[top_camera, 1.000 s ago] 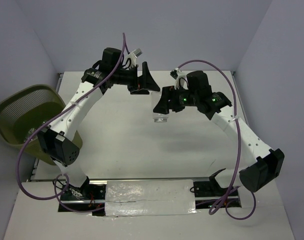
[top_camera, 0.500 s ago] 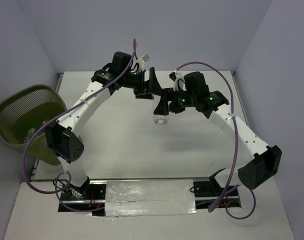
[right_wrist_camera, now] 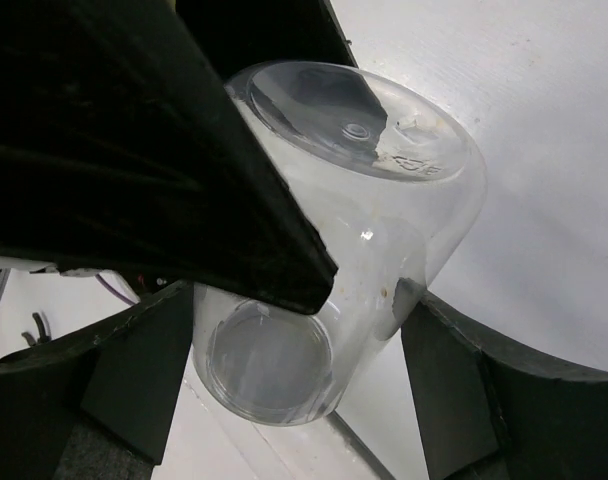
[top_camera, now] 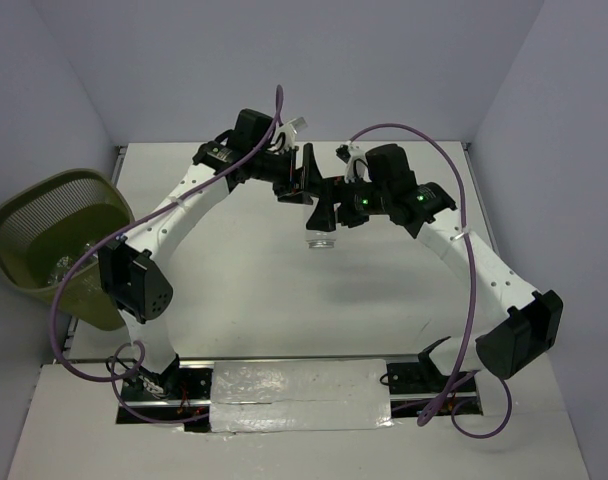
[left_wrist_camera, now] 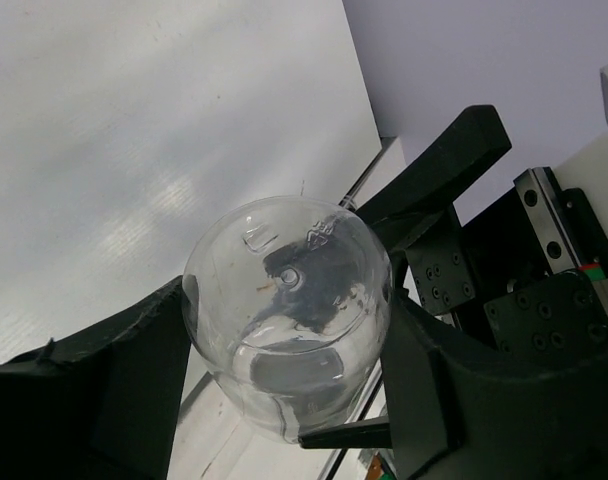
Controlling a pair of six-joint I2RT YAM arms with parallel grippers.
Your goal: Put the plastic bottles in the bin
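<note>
Glossy clear plastic bottle [left_wrist_camera: 284, 320], matt black fingers [left_wrist_camera: 434, 400].

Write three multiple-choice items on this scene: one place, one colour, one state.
1. The bin stands: A beside the table's left edge; B at its right edge; C at its centre.
2. The bin is: A blue; B olive-green; C white.
3. The mid-table clear bottle is: A inside the bin; B alone, far from both grippers; C between the fingers of left gripper and right gripper.
Key: 1A, top view shows it left; 2B, its mesh walls; 3C, both wrist views show fingers flanking it.
</note>
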